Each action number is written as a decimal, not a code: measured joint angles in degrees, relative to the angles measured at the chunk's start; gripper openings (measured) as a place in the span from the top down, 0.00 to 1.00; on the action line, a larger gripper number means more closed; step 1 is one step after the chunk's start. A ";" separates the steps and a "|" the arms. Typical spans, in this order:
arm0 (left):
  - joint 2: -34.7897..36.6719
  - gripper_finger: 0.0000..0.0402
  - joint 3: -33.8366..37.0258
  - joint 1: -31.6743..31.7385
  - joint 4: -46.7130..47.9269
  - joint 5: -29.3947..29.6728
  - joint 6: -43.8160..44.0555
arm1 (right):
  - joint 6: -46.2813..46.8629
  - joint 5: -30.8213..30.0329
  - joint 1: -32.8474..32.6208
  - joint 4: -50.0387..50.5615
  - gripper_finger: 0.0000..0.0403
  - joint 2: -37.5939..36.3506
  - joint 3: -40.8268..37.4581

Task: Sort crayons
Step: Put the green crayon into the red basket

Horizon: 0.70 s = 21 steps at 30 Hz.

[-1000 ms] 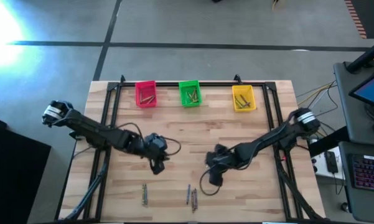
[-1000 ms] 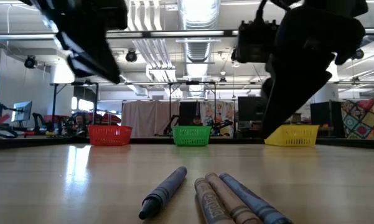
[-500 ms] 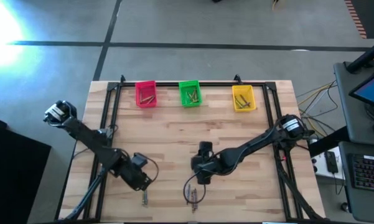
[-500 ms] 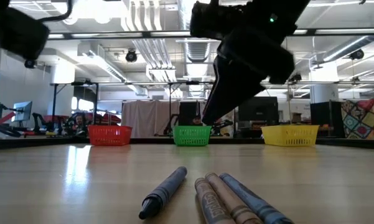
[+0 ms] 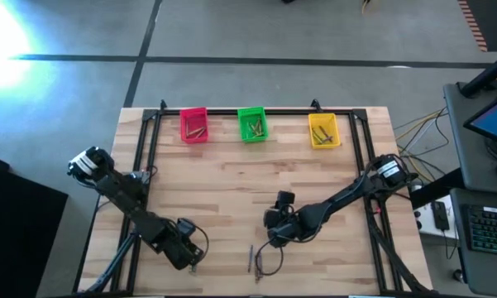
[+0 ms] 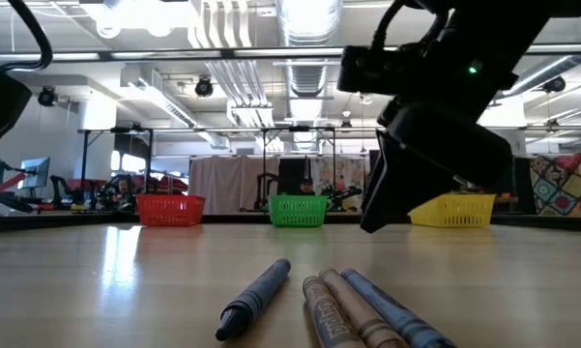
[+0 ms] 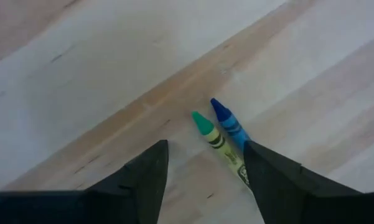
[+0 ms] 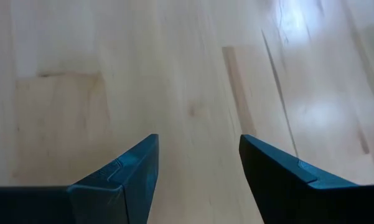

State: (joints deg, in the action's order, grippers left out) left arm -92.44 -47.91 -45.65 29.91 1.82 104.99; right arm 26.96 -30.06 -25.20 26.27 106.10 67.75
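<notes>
The left gripper (image 7: pixel 202 163) hangs over a green crayon (image 7: pixel 211 133) and blue crayon (image 7: pixel 229 125) lying side by side, jaws apart; nothing is held. The right gripper (image 8: pixel 196 163) hovers over bare counter (image 8: pixel 112 68), jaws apart.

No legible text (crayon (image 6: pixel 331 311) wrapper lettering too blurred)

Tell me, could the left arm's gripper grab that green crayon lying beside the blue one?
Probably yes. The left gripper hangs open right over the green wax crayon, nothing blocking. The blue crayon lies touching it, so both might get pinched.
</notes>
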 joint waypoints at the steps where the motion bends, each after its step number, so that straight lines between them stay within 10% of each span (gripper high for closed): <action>1: -0.70 0.53 -0.18 -0.02 0.14 -0.48 -0.28 | 0.16 0.00 -0.06 -0.04 0.47 0.00 -0.29; 21: -3.27 0.98 -0.34 0.09 5.00 -2.76 -7.09 | 1.13 -1.57 -0.06 -0.54 0.47 -0.02 -1.53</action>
State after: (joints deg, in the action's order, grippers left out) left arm -95.71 -48.25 -45.56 34.91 -0.94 97.90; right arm 28.09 -31.63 -25.26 25.74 106.08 66.22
